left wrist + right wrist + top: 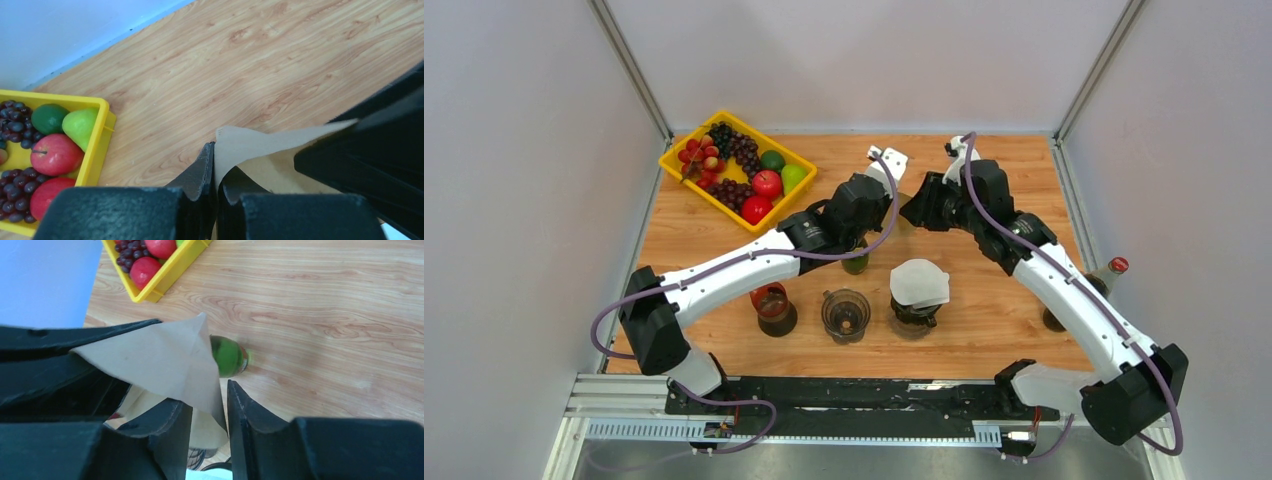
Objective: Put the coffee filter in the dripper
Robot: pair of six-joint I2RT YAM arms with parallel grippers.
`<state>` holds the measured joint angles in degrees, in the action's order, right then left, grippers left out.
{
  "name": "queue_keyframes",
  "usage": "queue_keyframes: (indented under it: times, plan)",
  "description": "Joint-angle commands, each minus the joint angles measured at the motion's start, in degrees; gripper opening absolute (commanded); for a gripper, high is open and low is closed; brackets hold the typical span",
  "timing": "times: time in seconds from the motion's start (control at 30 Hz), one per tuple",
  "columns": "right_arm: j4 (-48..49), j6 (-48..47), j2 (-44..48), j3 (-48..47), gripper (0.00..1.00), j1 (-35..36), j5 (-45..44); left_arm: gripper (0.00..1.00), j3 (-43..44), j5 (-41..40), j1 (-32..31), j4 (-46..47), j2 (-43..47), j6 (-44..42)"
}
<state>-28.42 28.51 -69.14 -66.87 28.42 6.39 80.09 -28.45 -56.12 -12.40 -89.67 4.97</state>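
A tan paper coffee filter [260, 142] hangs in the air between my two grippers, above the middle of the table. My left gripper [216, 158] is shut on one corner of it. In the right wrist view the filter [160, 360] spreads as a cone, and its edge drops between the fingers of my right gripper [204, 395], whose jaws stand apart. In the top view the left gripper [887, 208] and right gripper [916, 212] nearly meet, and the filter is mostly hidden there. The empty clear glass dripper [845, 313] stands at the front, nearer than both grippers.
A stack of white filters [919, 283] sits on a dark stand right of the dripper. A red-brown cup [774, 308] stands left of it, and a green object [855, 262] behind it. A yellow fruit tray [736, 168] is back left. A bottle [1109, 270] stands right.
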Motion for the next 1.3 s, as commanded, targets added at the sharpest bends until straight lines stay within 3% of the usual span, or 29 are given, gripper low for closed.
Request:
queue_keyframes:
  times: [0.0,0.13,0.3,0.53,0.83,1.03,1.27]
  plan:
    - [5.94,-2.9,5.22,1.12,0.38,0.01,7.83,0.06,0.67,-0.77,0.45,-1.77,2.9,4.28]
    - [7.88,-4.91,9.19,3.4,0.58,-0.03,9.42,0.02,0.52,2.29,2.28,-3.05,3.64,7.43]
    - [8.45,-5.48,13.65,5.86,0.81,-0.03,3.65,0.01,-1.59,5.06,5.3,-2.48,5.34,10.03]
    - [8.93,-5.75,16.15,8.34,0.99,-0.03,-4.39,0.0,-3.72,6.21,7.69,-3.08,8.88,11.33]
    - [9.13,-6.86,14.76,8.36,1.0,-0.03,-2.84,0.0,-6.48,5.47,9.35,-3.1,13.26,12.37]
    - [11.18,-10.64,12.68,8.09,1.0,1.0,8.69,0.0,-8.9,-1.04,10.47,-4.22,17.24,14.25]
    - [7.01,-19.98,3.06,4.32,0.96,19.38,0.59,0.0,-13.67,-8.5,17.9,-9.7,24.64,19.56]
